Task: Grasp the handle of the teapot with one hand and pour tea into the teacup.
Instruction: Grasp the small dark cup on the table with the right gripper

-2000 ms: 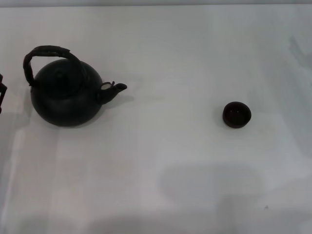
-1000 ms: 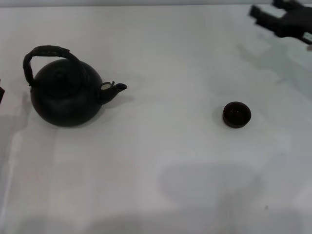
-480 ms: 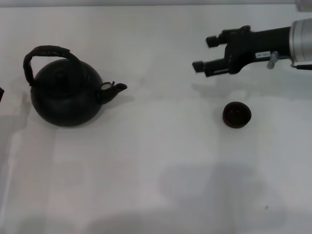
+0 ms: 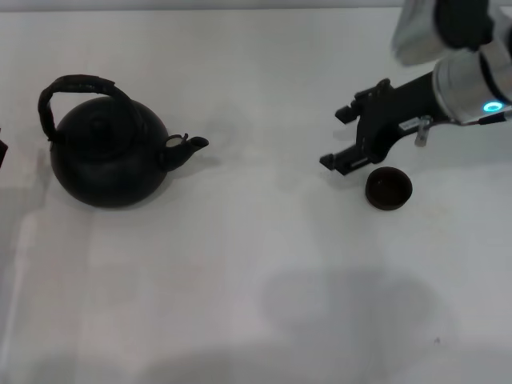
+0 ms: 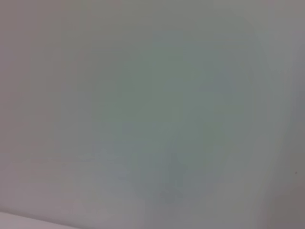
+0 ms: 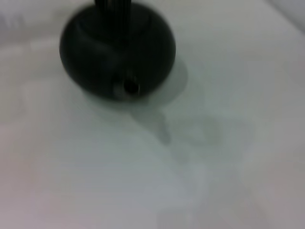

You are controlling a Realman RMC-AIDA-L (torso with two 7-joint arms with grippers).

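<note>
Approach step, nothing grasped yet. Right tool [image 4: 342,136] hangs with its two fingers spread apart, empty, just beside the teacup [image 4: 389,188] on the white surface [image 4: 256,264], pointing toward the teapot [image 4: 108,156], which sits well apart on the left, handle [image 4: 76,88] arched over its lid. Half a second ago the tool was higher and farther back; it has dropped toward the cup. Next: cross to the handle and close on it. Left tool unseen; its camera shows only blank surface.

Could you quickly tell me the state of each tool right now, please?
Right tool: open, empty, beside the cup.
Left tool: not in view.
</note>
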